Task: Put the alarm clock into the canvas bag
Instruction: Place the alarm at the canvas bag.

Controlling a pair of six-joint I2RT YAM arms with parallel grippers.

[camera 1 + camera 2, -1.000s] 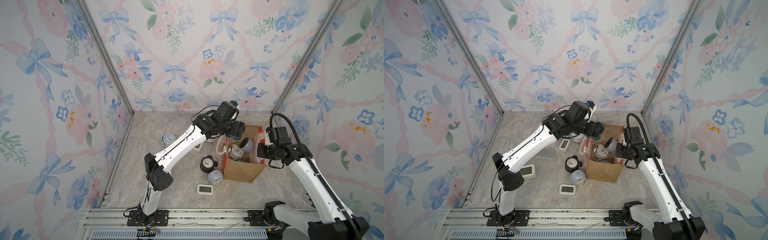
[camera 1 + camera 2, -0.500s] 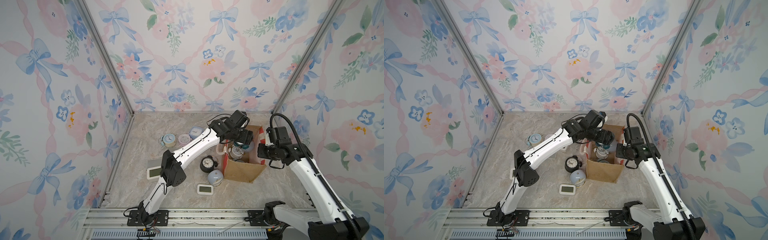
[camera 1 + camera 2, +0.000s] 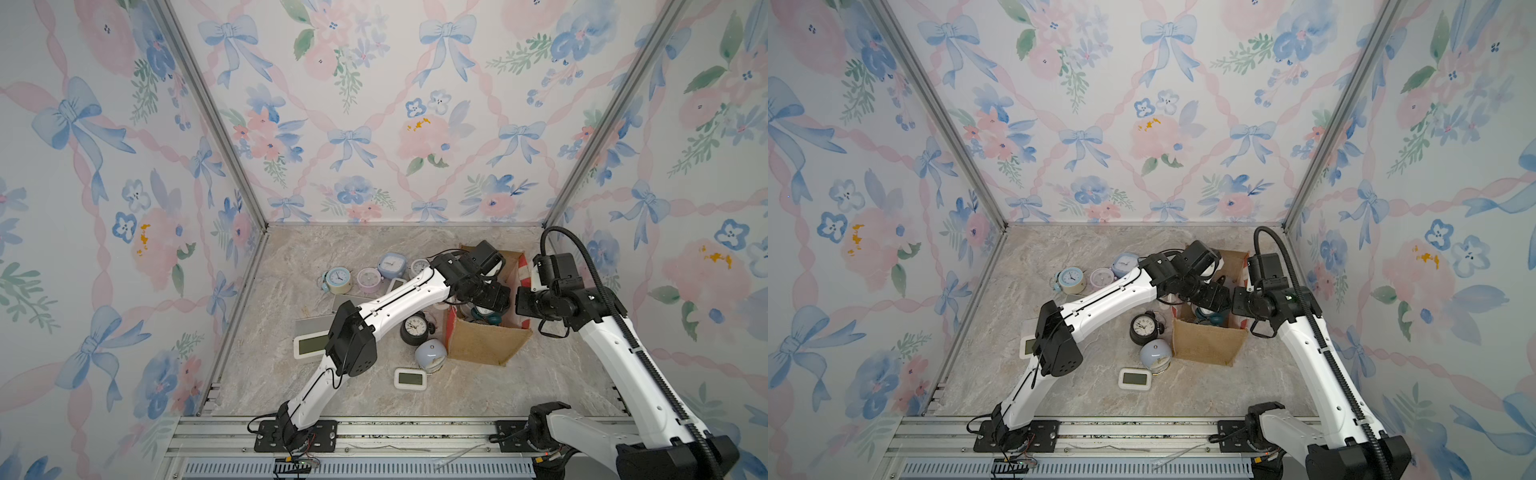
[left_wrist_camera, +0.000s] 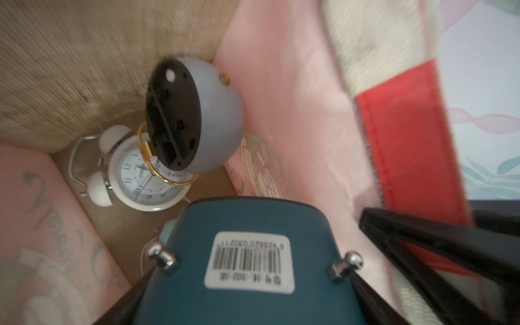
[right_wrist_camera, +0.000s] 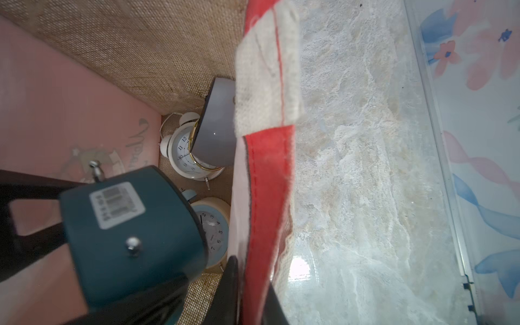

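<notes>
Teal alarm clock (image 4: 253, 222), clamped in left pincer (image 4: 253, 281), within canvas bag (image 3: 482, 345) above other clocks (image 4: 146, 177); right pincer (image 5: 250, 292) pinched onto bag's red rim.

Three walls (image 3: 395, 124) close the space in, all papered alike: blue bows, a pink ribbon lattice, pink and blue flowers with green sprigs on white. Slim grey metal posts (image 3: 212, 116) run up the two back corners. The bench (image 3: 299, 249) has a beige-grey marble pattern, glossy enough to show a white glare in the right wrist view. Along its near edge lies a metal rail (image 3: 415, 432), then a slotted grille (image 3: 374, 469). The light is soft and even.
</notes>
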